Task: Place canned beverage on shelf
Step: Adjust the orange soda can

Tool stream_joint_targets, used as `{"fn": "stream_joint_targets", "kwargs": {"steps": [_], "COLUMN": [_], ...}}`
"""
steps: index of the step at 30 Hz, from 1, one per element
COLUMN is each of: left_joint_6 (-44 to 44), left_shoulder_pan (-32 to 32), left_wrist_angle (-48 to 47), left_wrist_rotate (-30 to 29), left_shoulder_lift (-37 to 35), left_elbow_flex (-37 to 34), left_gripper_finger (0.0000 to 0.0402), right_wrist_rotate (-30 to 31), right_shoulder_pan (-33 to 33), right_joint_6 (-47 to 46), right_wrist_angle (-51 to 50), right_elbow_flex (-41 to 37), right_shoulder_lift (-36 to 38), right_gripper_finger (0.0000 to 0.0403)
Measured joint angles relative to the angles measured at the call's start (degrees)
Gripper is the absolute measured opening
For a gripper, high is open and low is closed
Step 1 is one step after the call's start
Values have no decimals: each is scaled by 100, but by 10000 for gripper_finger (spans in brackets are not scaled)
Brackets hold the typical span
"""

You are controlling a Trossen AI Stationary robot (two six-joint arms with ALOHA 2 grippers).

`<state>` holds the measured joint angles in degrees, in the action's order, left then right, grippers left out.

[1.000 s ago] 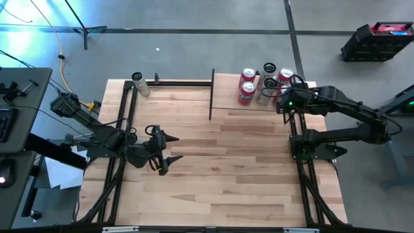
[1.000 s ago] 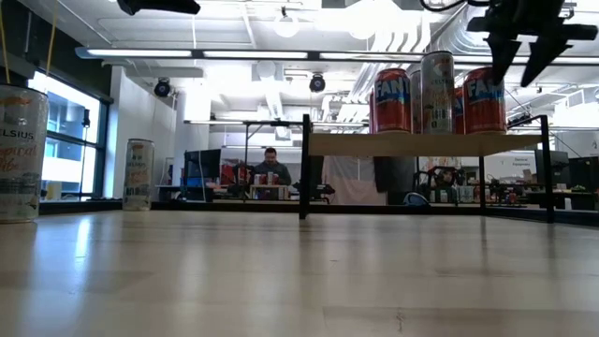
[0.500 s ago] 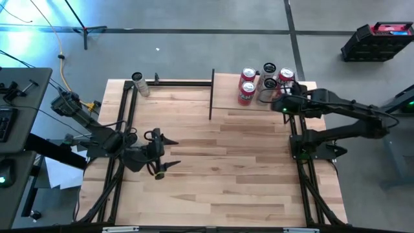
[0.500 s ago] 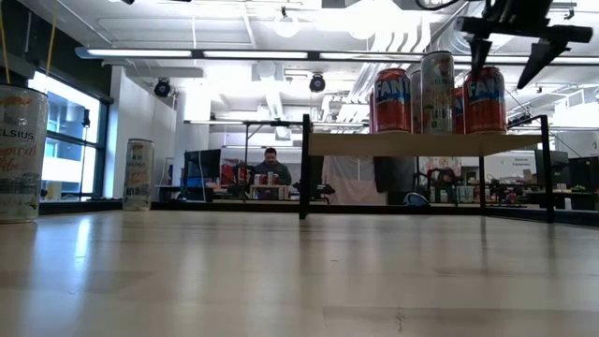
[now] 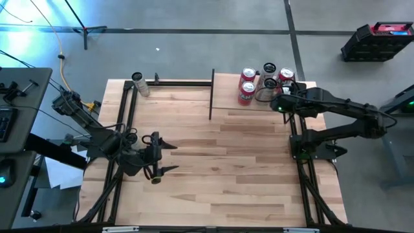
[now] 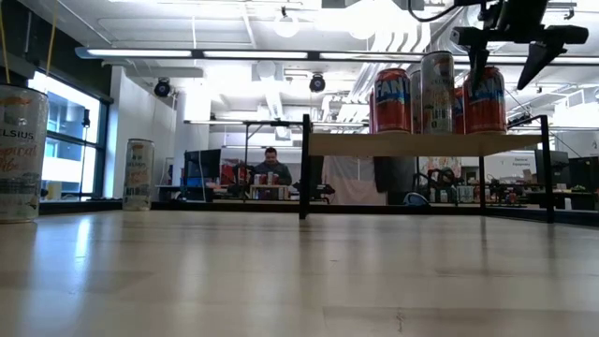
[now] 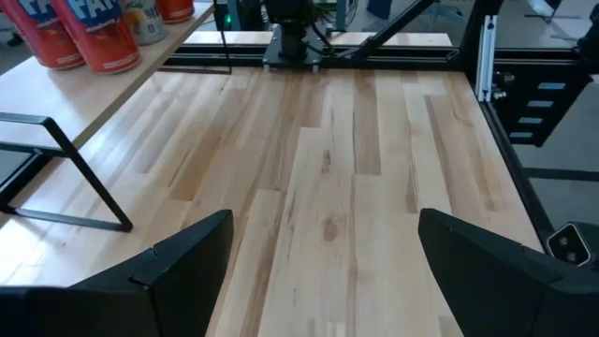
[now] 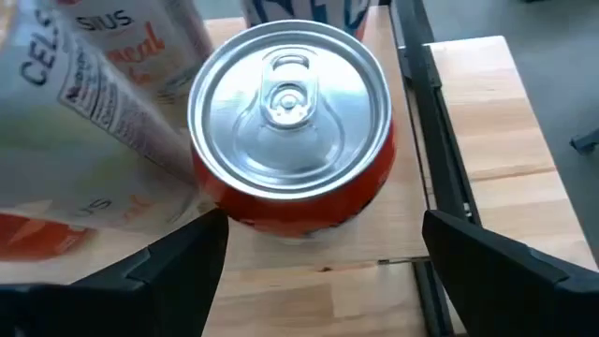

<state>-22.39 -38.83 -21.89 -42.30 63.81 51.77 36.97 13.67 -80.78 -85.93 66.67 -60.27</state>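
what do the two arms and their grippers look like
Both arms are dark, nearly black, jointed tubes with black cables looped alongside. The left gripper ends in two pointed, wedge-shaped black fingers. The right gripper has the same tapered dark fingers, and a small green light glows at its wrist.

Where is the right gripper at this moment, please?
In the high view, the right gripper hangs open over the shelf at the table's far right, directly above an upright orange can beside a slim white can.

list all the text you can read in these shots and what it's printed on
"FAN": red can on the shelf, low view; letters run out of sight.
"FA": red can under the right gripper, partly covered.
"LSIUS": pale can at the table's near left, cut by the frame.
"SIUS" and "CEL": pale can in the right wrist view.
Small print on the far pale can: unreadable.
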Motion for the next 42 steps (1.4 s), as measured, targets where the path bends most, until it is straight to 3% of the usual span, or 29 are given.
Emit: {"fn": "stream_joint_targets", "kwargs": {"steps": [31,42], "left_joint_6": [-138,-151], "left_shoulder_pan": [2,-145], "left_wrist_angle": [83,116], "left_wrist_rotate": [177,262], "left_shoulder_lift": [-2,-2], "left_elbow_flex": [0,0], "left_gripper_finger": [333,333], "right_wrist_rotate": [643,287], "right_shoulder_pan": [29,113], "right_joint_6": [456,999], "right_wrist_angle": [-27,196], "right_elbow_flex": [-2,-2], "right_shoulder_lift": [0,0], "right_gripper_finger": [341,341]}}
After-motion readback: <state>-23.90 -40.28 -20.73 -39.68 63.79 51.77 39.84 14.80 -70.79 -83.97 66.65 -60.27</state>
